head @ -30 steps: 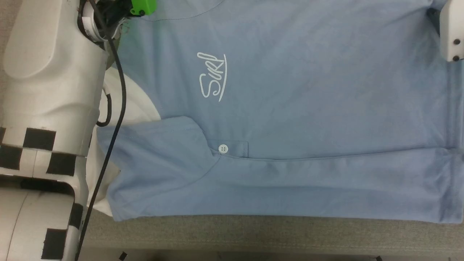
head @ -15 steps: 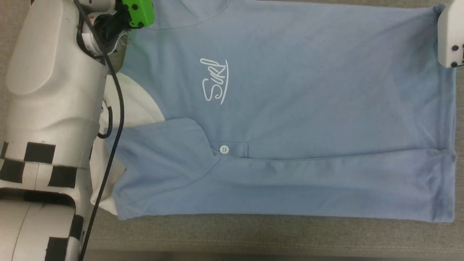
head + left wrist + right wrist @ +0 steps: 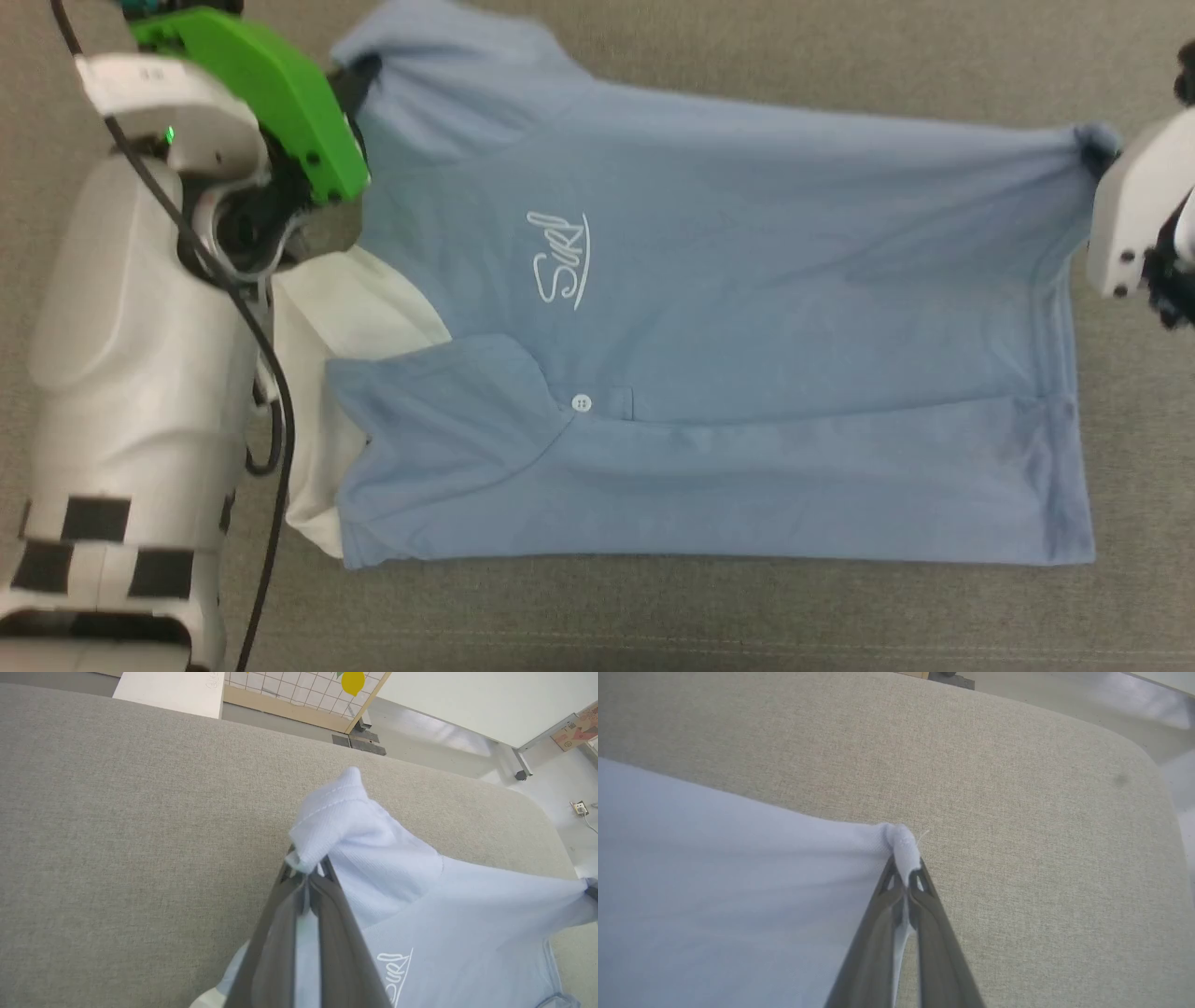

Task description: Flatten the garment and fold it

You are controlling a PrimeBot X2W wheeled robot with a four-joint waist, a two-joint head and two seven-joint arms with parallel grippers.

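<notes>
The left gripper (image 3: 306, 870) is pinching the garment (image 3: 747, 280). Its jaws are pressing together on the cuff of the far sleeve (image 3: 336, 812), and a bunch of ribbed cloth is standing up past the tips. The right gripper (image 3: 906, 877) is doing the same at the other end, with its jaws clamping shut on a small knot of cloth at the far hem corner (image 3: 1092, 140).

Between the two grips, the far edge of the shirt is stretching in a nearly straight line, and soft creases are running out from the right-hand corner.

In the head view, the light blue polo is lying spread on the grey fabric worktop (image 3: 653, 616), front up, with its neck pointing to the robot's left and its hem to the right. The white collar (image 3: 345, 317) is showing at the left end, just beside the pale left forearm (image 3: 140, 373). The white script logo (image 3: 558, 271) is sitting on the chest, and a single white button (image 3: 582, 402) is showing below it on the placket. The near long side is lying folded over onto the front, its edge running from the button toward the hem.

A green housing (image 3: 252, 93) is sitting on the left wrist by the sleeve. The right wrist's pale casing (image 3: 1125, 224) is hanging at the right edge, next to the held corner.

Beyond the worktop, the left wrist view is taking in a pale floor (image 3: 444, 732) and a gridded panel (image 3: 303, 690).
</notes>
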